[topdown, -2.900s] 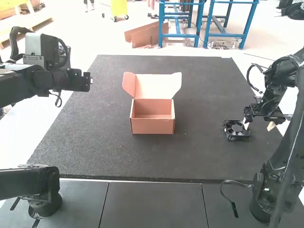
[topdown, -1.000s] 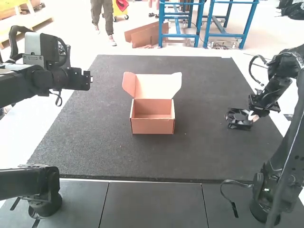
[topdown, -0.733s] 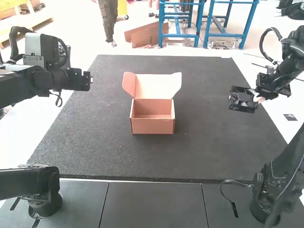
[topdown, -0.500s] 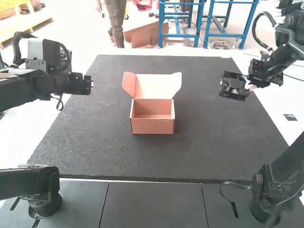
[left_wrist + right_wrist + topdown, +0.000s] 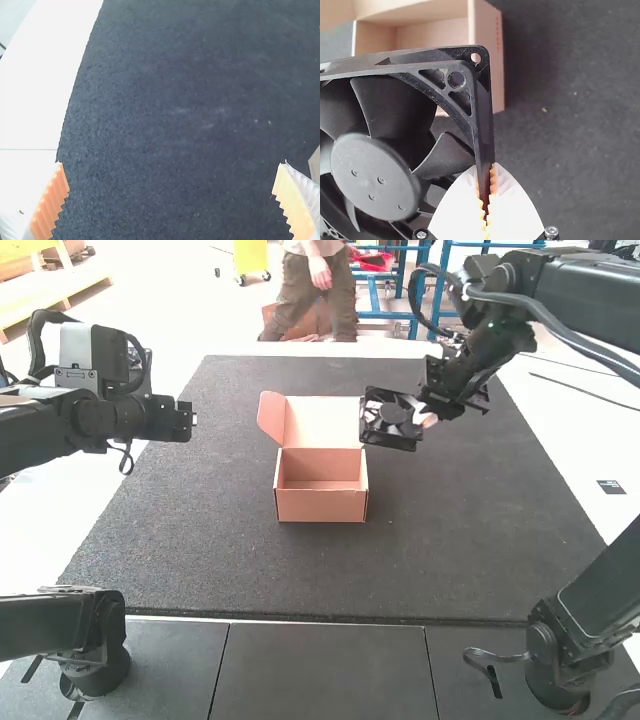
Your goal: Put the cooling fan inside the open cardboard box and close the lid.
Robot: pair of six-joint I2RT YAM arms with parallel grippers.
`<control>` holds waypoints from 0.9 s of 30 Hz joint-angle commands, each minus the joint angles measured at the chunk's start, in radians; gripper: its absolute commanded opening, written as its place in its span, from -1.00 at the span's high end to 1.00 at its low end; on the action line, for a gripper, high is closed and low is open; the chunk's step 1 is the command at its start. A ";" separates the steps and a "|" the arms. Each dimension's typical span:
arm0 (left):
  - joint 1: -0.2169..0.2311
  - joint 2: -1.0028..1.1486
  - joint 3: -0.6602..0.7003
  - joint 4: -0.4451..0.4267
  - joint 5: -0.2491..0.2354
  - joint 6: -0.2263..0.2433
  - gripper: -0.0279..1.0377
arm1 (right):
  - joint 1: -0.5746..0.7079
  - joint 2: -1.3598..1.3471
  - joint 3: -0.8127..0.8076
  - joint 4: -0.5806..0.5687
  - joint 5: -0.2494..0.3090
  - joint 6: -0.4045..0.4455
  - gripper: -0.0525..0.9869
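Cooling fan hung centre-frame over the cardboard box's right rim, edge clenched in right gripper fingers; left gripper fingers spread, empty; carrying step, next probably needs lowering it inside.

A black, square-framed cooling fan is held in the air, tilted on edge, with one side of its frame pinched by the right end effector. It is seen just beside the far right corner of the cardboard box. The tan box is set upright on the bench, with its lid raised at the far side.
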 commanded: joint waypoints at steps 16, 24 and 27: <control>-0.002 -0.046 -0.010 -0.013 0.009 -0.012 -0.87 | 0.221 0.246 0.182 0.064 0.045 0.132 0.91; -0.004 -0.055 -0.010 -0.019 0.009 -0.021 -0.87 | 0.225 0.370 0.236 0.101 0.090 0.110 0.91; -0.004 -0.060 -0.010 -0.024 0.009 -0.021 -0.87 | 0.221 0.409 0.240 0.125 0.107 0.094 0.91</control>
